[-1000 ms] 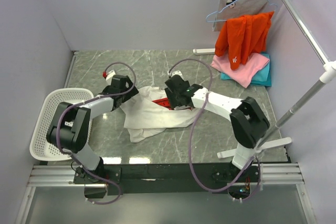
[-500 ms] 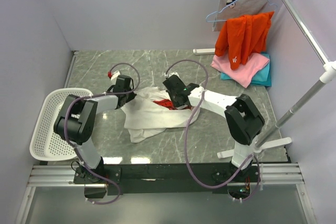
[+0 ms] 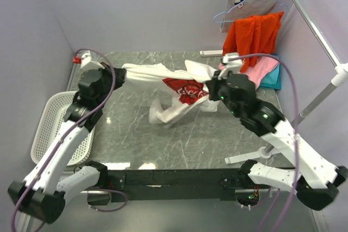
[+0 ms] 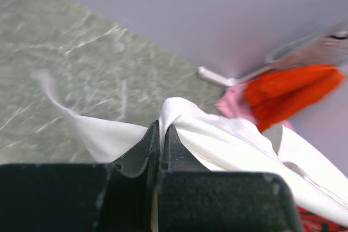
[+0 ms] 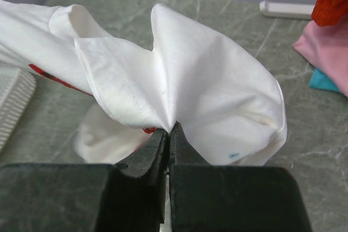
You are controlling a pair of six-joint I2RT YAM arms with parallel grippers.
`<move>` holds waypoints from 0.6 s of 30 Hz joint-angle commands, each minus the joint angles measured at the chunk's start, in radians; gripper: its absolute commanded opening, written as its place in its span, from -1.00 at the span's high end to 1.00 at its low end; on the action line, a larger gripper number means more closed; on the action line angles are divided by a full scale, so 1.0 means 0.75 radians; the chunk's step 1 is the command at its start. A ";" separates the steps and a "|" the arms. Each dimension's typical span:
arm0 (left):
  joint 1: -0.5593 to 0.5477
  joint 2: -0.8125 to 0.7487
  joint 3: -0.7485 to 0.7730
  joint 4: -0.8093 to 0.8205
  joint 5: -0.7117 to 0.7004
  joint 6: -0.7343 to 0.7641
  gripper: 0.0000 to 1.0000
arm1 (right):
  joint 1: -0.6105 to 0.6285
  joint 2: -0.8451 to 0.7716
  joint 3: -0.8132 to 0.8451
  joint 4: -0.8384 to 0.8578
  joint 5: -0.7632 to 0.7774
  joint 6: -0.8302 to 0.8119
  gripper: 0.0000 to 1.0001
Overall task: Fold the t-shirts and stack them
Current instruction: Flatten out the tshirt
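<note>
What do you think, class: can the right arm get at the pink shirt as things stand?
Probably not yet: the pink shirt lies near, with nothing between, but the right gripper is shut on the white shirt and must let go first.

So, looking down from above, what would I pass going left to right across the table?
White basket → left gripper → white t-shirt, held up between both grippers → right gripper → pink t-shirt → teal t-shirt → metal rack pole.

white t-shirt, red print showing, hangs stretched out in midair; pink t-shirt lies atop teal t-shirt, far right.
</note>
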 commanded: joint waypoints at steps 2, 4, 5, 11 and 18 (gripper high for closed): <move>0.019 -0.175 0.107 -0.251 -0.067 0.086 0.98 | -0.002 -0.188 0.068 -0.198 0.079 0.027 1.00; 0.019 -0.210 0.129 -0.272 -0.046 0.104 0.98 | -0.004 -0.213 0.056 -0.231 -0.019 0.028 1.00; 0.019 -0.212 0.142 -0.284 -0.036 0.112 0.98 | -0.004 -0.215 0.043 -0.269 -0.080 0.034 1.00; 0.019 -0.147 0.052 -0.268 0.005 0.125 0.98 | 0.053 -0.156 -0.271 -0.164 -0.300 0.128 1.00; 0.019 -0.161 -0.079 -0.213 -0.024 0.102 0.98 | 0.055 -0.053 -0.296 -0.092 -0.355 0.091 1.00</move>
